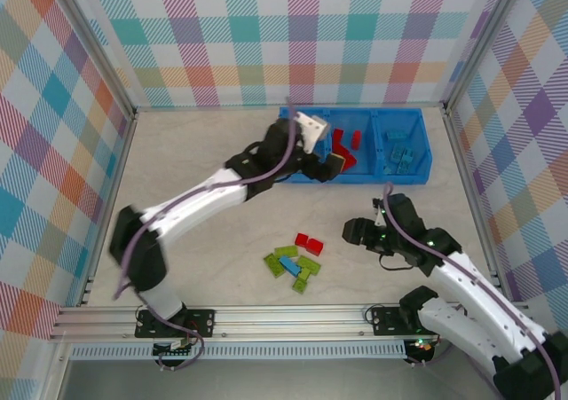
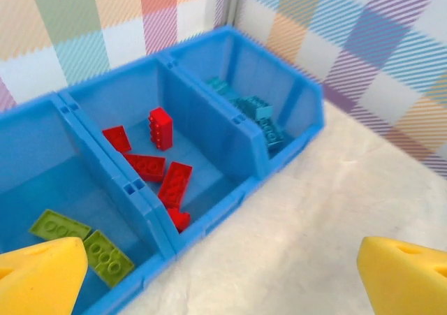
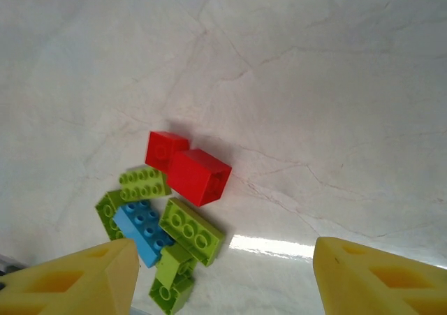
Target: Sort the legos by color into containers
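The blue three-compartment bin [image 1: 425, 148] stands at the back of the table. In the left wrist view the bin [image 2: 230, 130] holds lime green bricks [image 2: 61, 225] in its left cell, red bricks [image 2: 174, 181] in the middle and blue bricks [image 2: 255, 110] on the right. My left gripper [image 1: 334, 162] hovers open and empty over the bin's front wall [image 2: 223, 280]. Loose legos lie on the table: two red bricks [image 3: 199, 176], one blue brick [image 3: 142, 232] and several green ones [image 3: 192, 230]. My right gripper [image 3: 223, 280] is open above and just right of that pile [image 1: 297, 260].
Checkered walls enclose the table on three sides, and a metal rail [image 1: 266, 316] runs along the near edge. The left arm [image 1: 204, 200] stretches diagonally across the table's left half towards the bin. Bare tabletop [image 1: 204, 143] lies left of the bin.
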